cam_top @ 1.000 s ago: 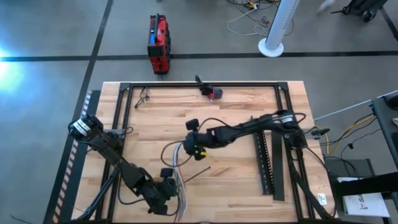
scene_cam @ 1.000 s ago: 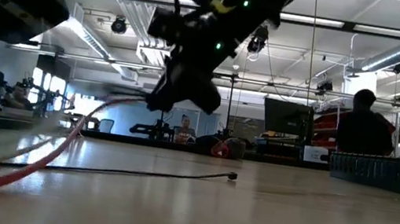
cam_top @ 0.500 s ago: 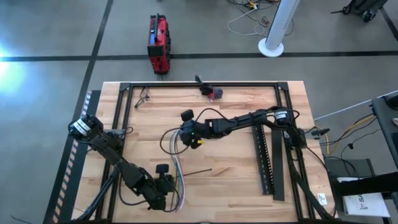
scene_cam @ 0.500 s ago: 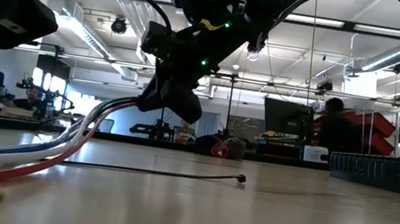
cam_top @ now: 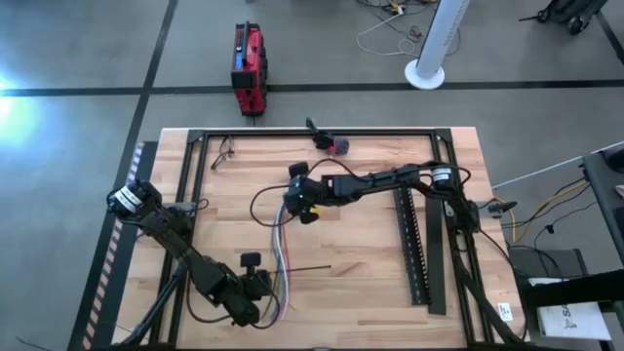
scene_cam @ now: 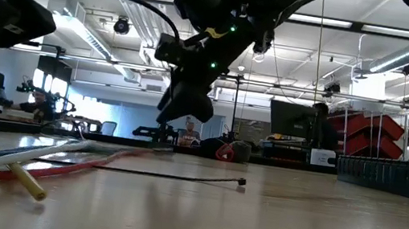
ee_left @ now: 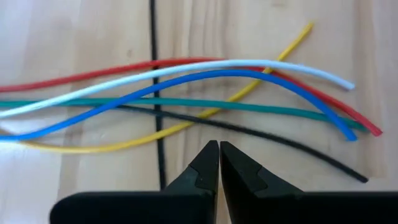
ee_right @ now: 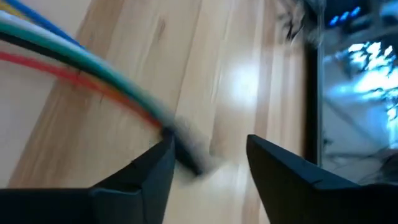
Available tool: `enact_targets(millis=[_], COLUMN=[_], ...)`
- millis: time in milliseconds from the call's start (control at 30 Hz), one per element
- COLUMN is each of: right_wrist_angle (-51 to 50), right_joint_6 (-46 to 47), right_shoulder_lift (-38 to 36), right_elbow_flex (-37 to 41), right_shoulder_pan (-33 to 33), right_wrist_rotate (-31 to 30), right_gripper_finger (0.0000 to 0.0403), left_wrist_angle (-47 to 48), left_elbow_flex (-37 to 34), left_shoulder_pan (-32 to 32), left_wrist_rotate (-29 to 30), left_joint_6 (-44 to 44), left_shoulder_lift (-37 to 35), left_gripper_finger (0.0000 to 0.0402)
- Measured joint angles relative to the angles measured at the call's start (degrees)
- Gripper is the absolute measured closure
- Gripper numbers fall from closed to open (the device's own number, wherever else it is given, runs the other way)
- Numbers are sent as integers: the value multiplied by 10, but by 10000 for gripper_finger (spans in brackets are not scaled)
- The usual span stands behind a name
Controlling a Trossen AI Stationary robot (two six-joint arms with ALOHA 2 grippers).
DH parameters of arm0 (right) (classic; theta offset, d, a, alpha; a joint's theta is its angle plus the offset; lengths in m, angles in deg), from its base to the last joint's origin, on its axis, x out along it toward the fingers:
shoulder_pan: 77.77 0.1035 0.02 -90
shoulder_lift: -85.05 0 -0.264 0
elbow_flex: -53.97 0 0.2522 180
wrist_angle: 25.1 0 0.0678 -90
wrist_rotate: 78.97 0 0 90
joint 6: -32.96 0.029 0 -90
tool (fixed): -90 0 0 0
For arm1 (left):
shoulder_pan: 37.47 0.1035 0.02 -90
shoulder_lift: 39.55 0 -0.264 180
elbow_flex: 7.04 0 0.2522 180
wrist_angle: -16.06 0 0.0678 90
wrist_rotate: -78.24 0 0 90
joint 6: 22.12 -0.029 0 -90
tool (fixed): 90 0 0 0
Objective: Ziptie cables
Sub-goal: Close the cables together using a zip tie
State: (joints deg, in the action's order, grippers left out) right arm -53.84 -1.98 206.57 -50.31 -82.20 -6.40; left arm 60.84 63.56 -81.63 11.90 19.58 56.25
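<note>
The loose bundle of thin coloured cables (cam_top: 278, 261), red, white, blue, green, yellow and black, lies flat on the pale wooden surface (cam_top: 370, 268) near its front edge, the strands fanned apart rather than gathered, with a thin black zip tie (cam_top: 310, 269) lying crosswise under them. The left gripper (ee_left: 219, 163) hangs over the fanned ends with its jaws pressed together on nothing, while the right gripper (ee_right: 208, 163) sits above the far end of the bundle near the middle of the surface, jaws parted, the dark cable ends lying loose between them and seemingly not gripped. The risk I see is that the strands spread further with nothing pinching them, so any tie would catch only some wires. The left jaws could also nudge the ends sideways if they drop closed.
</note>
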Motion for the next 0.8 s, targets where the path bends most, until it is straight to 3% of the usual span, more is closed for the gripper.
enact_targets(millis=[300, 433, 567, 800], right_wrist_angle=[-289, -427, -471, -457], right_joint_6=[99, 196, 256, 321], right_shoulder_lift=[-3, -3, -3, -6], right_elbow_flex=[-115, -137, -98, -41], right_shoulder_pan=[11, 27, 67, 173], right_wrist_rotate=[49, 151, 260, 264], right_gripper_finger=[166, 183, 209, 251], left_wrist_angle=[71, 86, 90, 89], left_elbow_flex=[0, 0, 0, 0], left_shoulder_pan=[-2, -13, -30, -54], left_wrist_rotate=[13, 14, 13, 9], left_joint_6=[28, 46, 61, 124], left_shoulder_lift=[-35, -49, -49, -48], left_gripper_finger=[402, 402, 402, 402])
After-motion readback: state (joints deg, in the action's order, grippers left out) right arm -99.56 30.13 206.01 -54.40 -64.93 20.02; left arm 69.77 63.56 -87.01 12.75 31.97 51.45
